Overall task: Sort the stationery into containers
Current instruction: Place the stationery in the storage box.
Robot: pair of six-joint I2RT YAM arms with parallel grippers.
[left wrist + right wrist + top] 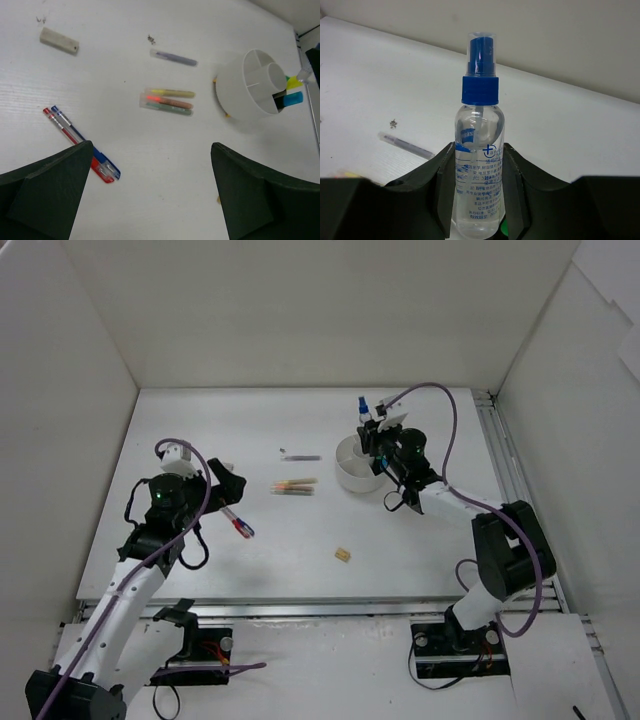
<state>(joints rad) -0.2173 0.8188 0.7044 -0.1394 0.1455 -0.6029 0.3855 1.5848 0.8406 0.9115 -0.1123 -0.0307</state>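
Note:
My right gripper (479, 195) is shut on a clear spray bottle with a blue cap (479, 150) and holds it upright; in the top view it (363, 403) stands at the far rim of the round white organizer (352, 468). Yellow (294, 82) and blue (292, 99) highlighters stand in the organizer (235, 92). My left gripper (150, 165) is open and empty above the table, near the far end of the red and blue pens (80, 143). Pastel pencils (169, 101), a thin purple pen (174, 57) and a beige eraser (59, 40) lie on the table.
A second small beige eraser (343, 555) lies near the front middle of the table. White walls close in the table at the back and both sides. My left gripper (232, 485) hovers left of the pencils (294, 486).

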